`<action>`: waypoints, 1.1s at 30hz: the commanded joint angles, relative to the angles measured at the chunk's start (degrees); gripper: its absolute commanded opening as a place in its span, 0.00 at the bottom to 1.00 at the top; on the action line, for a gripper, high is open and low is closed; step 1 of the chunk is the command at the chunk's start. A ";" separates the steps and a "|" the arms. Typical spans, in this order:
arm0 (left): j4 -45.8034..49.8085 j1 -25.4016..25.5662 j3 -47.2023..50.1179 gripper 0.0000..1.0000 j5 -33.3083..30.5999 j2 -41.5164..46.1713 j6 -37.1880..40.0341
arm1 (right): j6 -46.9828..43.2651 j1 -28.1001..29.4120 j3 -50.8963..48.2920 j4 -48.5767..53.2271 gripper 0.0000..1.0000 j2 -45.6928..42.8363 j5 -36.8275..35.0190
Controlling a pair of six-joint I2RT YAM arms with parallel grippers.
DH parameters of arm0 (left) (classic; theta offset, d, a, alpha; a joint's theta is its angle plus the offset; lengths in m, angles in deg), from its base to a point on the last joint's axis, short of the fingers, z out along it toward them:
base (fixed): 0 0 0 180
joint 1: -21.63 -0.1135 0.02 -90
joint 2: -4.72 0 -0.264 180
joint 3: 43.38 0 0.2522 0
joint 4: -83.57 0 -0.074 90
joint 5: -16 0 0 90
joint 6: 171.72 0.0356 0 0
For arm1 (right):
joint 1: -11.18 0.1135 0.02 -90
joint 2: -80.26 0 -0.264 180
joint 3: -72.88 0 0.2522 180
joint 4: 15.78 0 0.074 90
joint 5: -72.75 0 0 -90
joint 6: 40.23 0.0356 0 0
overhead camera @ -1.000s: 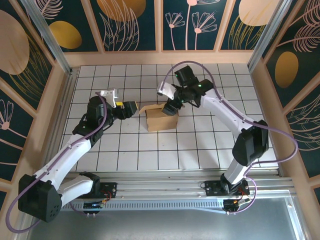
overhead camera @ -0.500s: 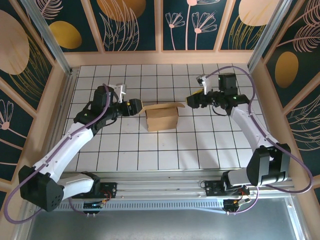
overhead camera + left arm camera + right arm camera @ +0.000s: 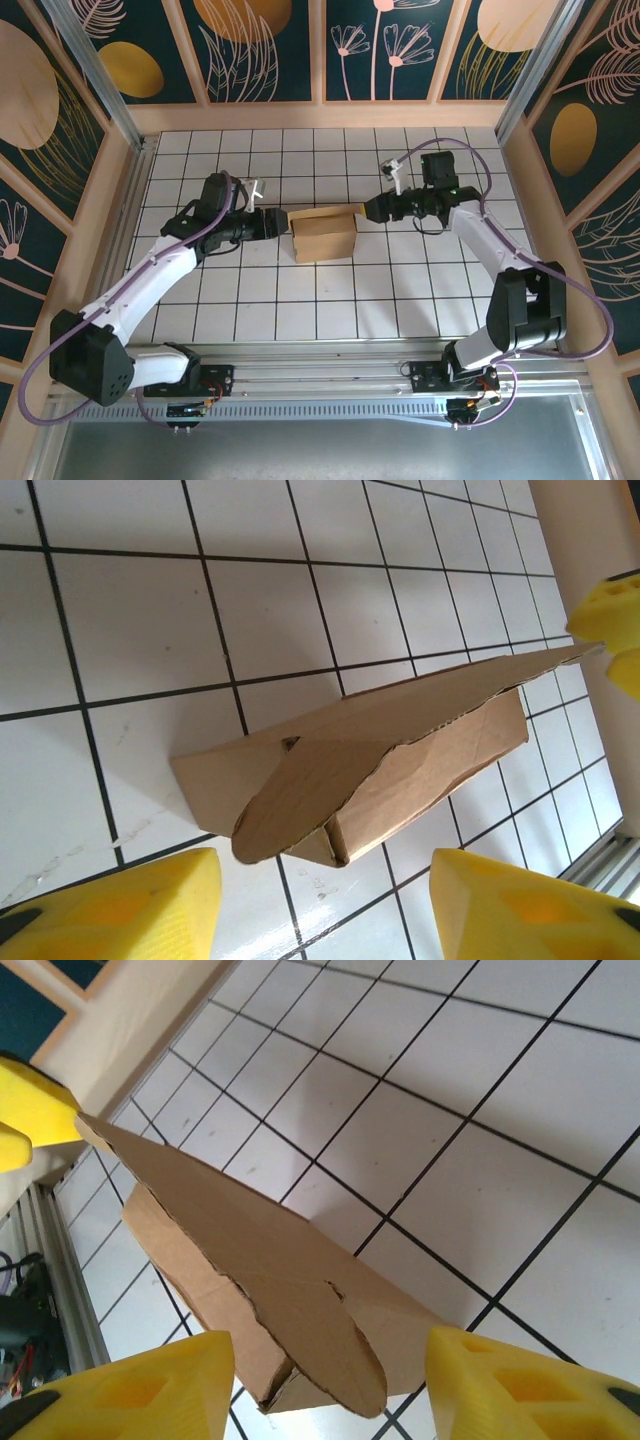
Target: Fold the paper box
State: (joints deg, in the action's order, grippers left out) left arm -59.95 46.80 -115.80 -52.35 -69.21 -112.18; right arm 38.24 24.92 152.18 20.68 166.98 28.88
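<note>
Two robot arms reach over a white tiled table with black lines. A metal rail runs along its near edge. Far on the left is the left wall, dark blue with leaf drawings and pale wood frames.

The left arm stretches from the near left corner toward the middle. The left gripper sits just beside the left side of the paper box. Its yellow fingers are spread wide apart and pinch nothing. A rounded side flap of the box pokes toward the gap between them, apart from both fingers.

The paper box is plain brown. It stands in the middle of the table, a bit toward the far side. Its long top flap lies over the top and sticks out in a point at each end. Seen from each wrist, the far point of this flap reaches right up to the other gripper's yellow tips.

The right gripper is at the right end of that flap. Its yellow fingers are spread wide too and hold nothing. The box's other rounded flap lies in front of their gap. The right arm bends back to the near right corner. Far on the right is the right wall, dark blue with a gold oval.
</note>
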 commanded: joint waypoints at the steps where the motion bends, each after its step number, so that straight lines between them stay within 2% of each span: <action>1: -2.07 0.23 0.11 0.55 0.77 -1.20 0.20 | -2.91 1.14 2.92 3.55 0.49 1.81 -0.07; 4: -2.78 0.23 0.10 0.52 1.77 -1.94 0.22 | -3.02 1.64 2.51 3.16 0.40 1.87 -0.07; 11: -3.14 0.20 0.27 0.43 1.25 -2.55 0.22 | -2.36 1.84 1.37 2.26 0.35 0.39 -1.36; 18: -3.12 0.23 0.20 0.32 1.71 -3.94 0.40 | -2.20 2.17 1.59 3.21 0.22 0.64 -1.53; 26: -3.81 0.19 0.03 0.29 2.21 -4.06 0.15 | -2.30 3.66 2.14 4.09 0.18 0.50 -2.39; 33: -4.00 0.23 -0.50 0.18 3.11 -4.38 -0.30 | 0.44 5.81 1.97 3.43 0.13 0.06 -5.08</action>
State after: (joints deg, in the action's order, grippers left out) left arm -63.12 46.82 -115.75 -50.58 -73.04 -112.18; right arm 37.06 29.44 153.14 22.40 168.64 25.84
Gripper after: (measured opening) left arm 0.184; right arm 0.128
